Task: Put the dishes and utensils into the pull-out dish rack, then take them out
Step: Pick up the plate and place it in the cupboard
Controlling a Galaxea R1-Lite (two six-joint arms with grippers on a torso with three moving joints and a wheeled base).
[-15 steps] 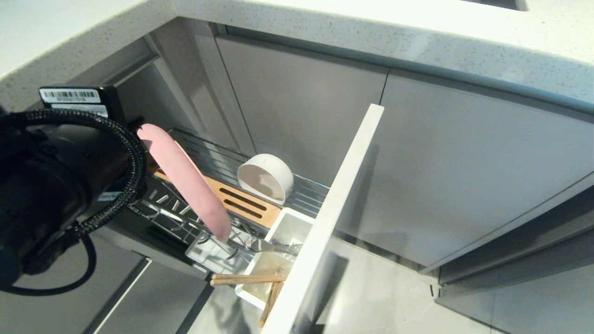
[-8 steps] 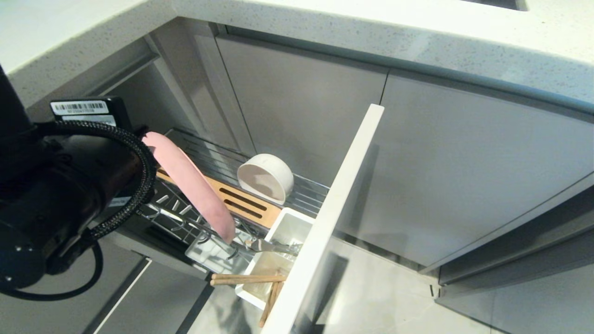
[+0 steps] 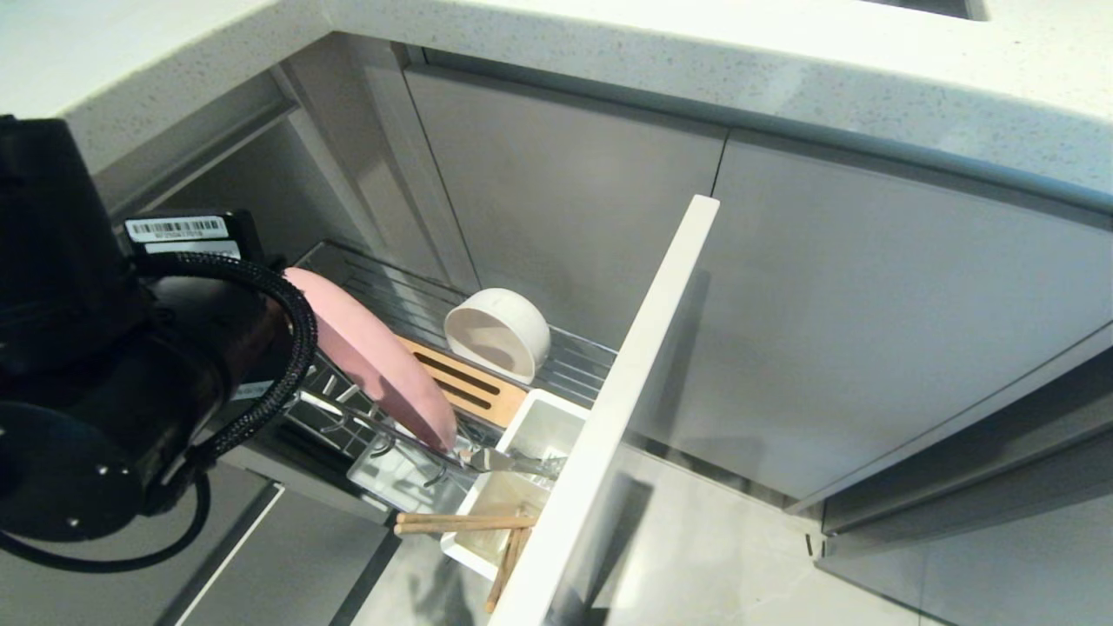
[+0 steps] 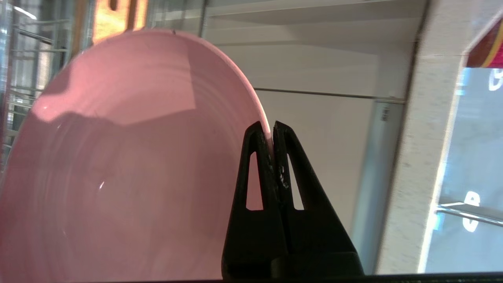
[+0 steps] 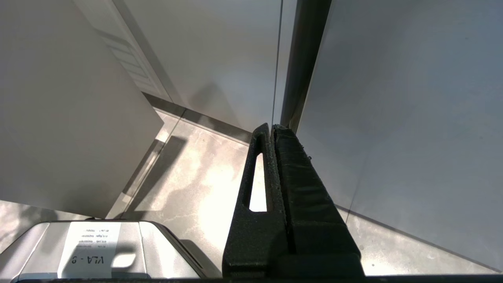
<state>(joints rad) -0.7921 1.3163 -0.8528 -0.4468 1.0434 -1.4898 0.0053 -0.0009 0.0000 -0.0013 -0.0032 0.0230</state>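
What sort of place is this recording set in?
Most likely a home kitchen: a speckled stone countertop over flat grey cabinet doors, with a pull-out dish rack drawn open, holding a white bowl and pink plate.

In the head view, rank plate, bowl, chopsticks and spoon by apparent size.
1. plate, nearest and partly hidden
2. bowl
3. chopsticks
4. spoon, mostly hidden, so its rank against the chopsticks is unsure

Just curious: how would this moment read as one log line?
left pincer: shut on pink plate | plate: tilted over dish rack | right pincer: shut, parked
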